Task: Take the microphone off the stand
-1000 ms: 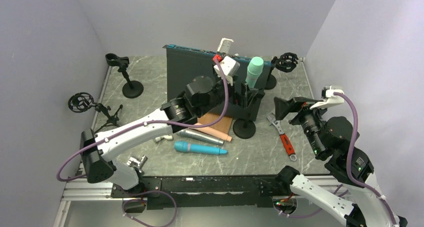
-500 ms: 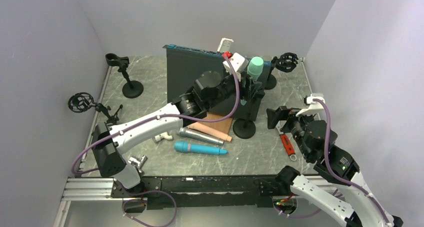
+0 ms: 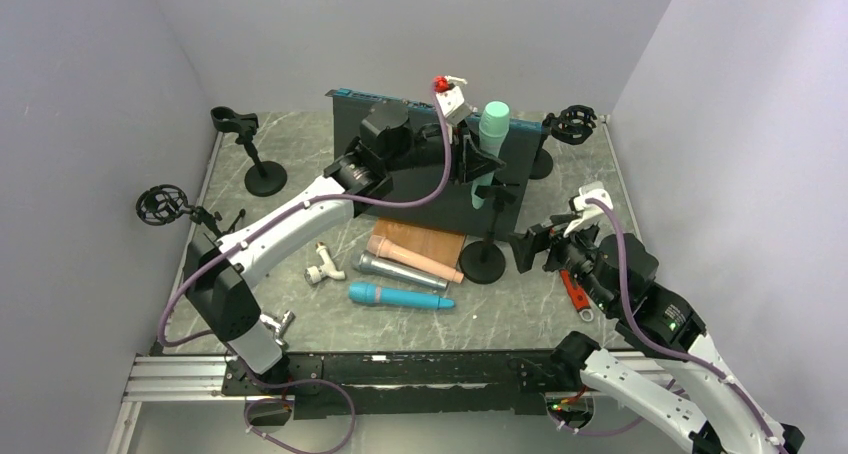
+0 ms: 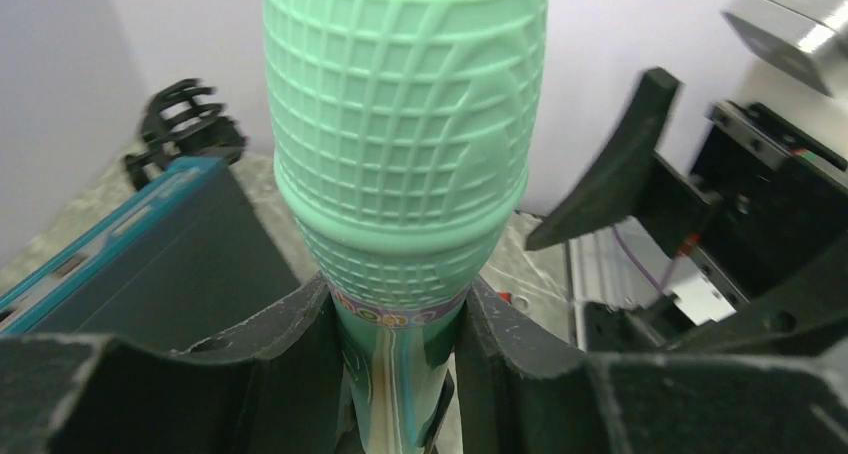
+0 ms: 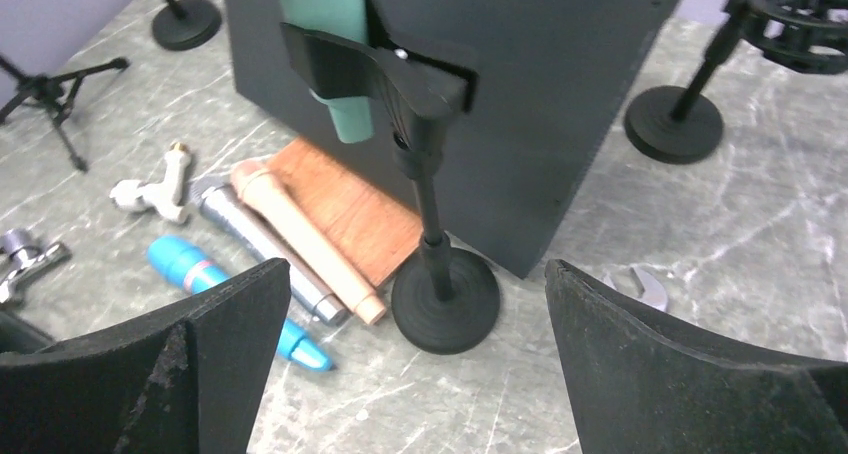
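Observation:
The mint-green microphone (image 3: pixel 492 122) stands upright in the clip of a black stand (image 3: pixel 484 262) in front of a dark box. My left gripper (image 3: pixel 481 164) is shut on the microphone (image 4: pixel 405 144), with both fingers (image 4: pixel 290 344) pressed against its neck just under the ribbed head. The handle (image 5: pixel 345 114) still sits in the stand's clip (image 5: pixel 385 69). My right gripper (image 3: pixel 529 249) is open, well above the table and just right of the stand's round base (image 5: pixel 445 299). From the right wrist view that base lies between and beyond its fingers, which hold nothing.
A dark box (image 3: pixel 400 169) stands behind the stand. On the table to the left lie a wooden board (image 3: pixel 430 239), peach, silver and blue microphones (image 3: pixel 400 296) and a white fitting (image 3: pixel 325 269). A red-handled wrench (image 3: pixel 572 284) lies right. Other stands (image 3: pixel 262 172) ring the edges.
My left gripper has shifted slightly and closed on the microphone's neck. My right arm has swung left and down toward the stand's base, still open.

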You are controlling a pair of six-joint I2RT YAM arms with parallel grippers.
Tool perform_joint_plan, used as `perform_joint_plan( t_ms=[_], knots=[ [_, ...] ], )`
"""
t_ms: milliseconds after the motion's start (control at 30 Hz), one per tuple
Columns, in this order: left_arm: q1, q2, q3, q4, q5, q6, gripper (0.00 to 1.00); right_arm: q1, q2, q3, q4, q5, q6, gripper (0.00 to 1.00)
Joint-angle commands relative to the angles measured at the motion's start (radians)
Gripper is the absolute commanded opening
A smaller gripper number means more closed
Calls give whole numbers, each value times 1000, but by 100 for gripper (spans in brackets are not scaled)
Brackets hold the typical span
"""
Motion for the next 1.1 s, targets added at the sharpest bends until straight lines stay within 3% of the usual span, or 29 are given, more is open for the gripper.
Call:
perform_joint_plan(
  t_ms=[0, 100, 433, 533, 900, 1067],
  knots=[
    [11, 14, 72, 19, 372, 46, 1, 4, -25, -23, 78, -179, -100, 100],
    [25, 29, 78, 21, 469, 60, 0, 3, -38, -40, 87, -240, -138, 100],
    [75, 106, 56, 306, 705, -129, 0, 4, 17, -35, 132, -253, -244, 99],
    [80, 132, 66, 363, 710, -185, 0, 2, 57, -37, 157, -266, -256, 97],
    [79, 141, 81, 287, 675, -136, 0, 4, 58, -94, 283, -210, -255, 71],
    [79, 152, 89, 281, 678, -139, 0, 4, 94, -92, 293, -183, -280, 71]
  ],
)
